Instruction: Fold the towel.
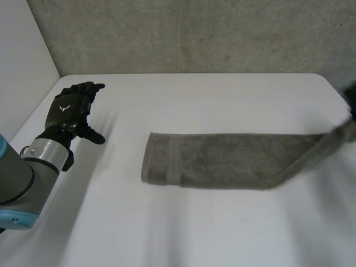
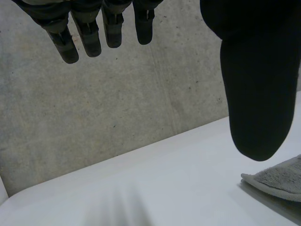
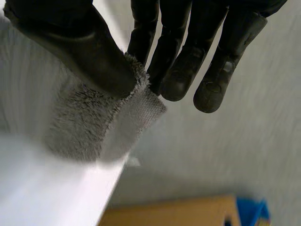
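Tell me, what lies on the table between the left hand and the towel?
Nothing: in the head view, the stretch of white table between the left hand and the towel is bare.

White table [image 1: 211,94]: smooth, matte, rounded at both far corners. Meets a grey concrete wall [image 1: 194,33] along its far edge; rough, mottled, pitted with small dark specks, with a faint upright seam in the left wrist view. Plain white panel [image 1: 22,55] standing at the table's left side, joining the wall at the corner. Past the table's edge in the right wrist view, a tan board-like surface [image 3: 178,212] lower down, with a blue thing [image 3: 251,212] just beside it; too blurred to identify.
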{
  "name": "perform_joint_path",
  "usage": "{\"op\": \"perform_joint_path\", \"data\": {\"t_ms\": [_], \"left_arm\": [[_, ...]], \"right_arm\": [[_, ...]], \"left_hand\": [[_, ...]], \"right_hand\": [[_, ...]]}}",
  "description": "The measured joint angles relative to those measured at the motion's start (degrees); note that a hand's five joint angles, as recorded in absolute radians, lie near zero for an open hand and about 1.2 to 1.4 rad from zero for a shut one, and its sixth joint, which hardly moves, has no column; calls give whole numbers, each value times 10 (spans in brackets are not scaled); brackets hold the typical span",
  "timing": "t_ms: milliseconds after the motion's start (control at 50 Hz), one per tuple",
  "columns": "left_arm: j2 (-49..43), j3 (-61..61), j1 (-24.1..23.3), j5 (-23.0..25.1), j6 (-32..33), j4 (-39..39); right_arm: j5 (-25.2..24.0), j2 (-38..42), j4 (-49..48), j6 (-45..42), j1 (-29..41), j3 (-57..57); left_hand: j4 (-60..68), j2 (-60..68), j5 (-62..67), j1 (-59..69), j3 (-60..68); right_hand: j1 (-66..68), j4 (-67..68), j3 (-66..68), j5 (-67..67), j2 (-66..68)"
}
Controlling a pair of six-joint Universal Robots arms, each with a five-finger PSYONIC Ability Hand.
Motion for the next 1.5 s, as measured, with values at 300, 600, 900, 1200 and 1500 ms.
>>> {"op": "perform_joint_path", "data": {"t_ms": [300,600,900,1200,1500], "left_arm": [[-1,-10,-2,0,3,12],[-8,-16,-10,0,4,31],[-13,-16,-20,0,5,38],[-9,-24,-26,0,5,41],[-6,-25,-25,-1,5,41]], "right_arm": [[-8,121,-61,26,432,-71],[-4,136,-66,58,455,-11],[-58,26,-48,279,240,178],[-9,26,-92,148,233,144],[-62,179,-42,-218,487,-34]], "left_hand": [[0,0,0,0,0],[0,0,0,0,0],[0,0,0,0,0],[0,0,0,0,0],[0,0,0,0,0]], "right_hand": [[0,0,1,0,4],[-628,-616,-625,-629,-616],[-539,-546,-547,-534,-536],[-11,0,-35,-9,-4],[-126,-120,-134,-118,-120]]}}
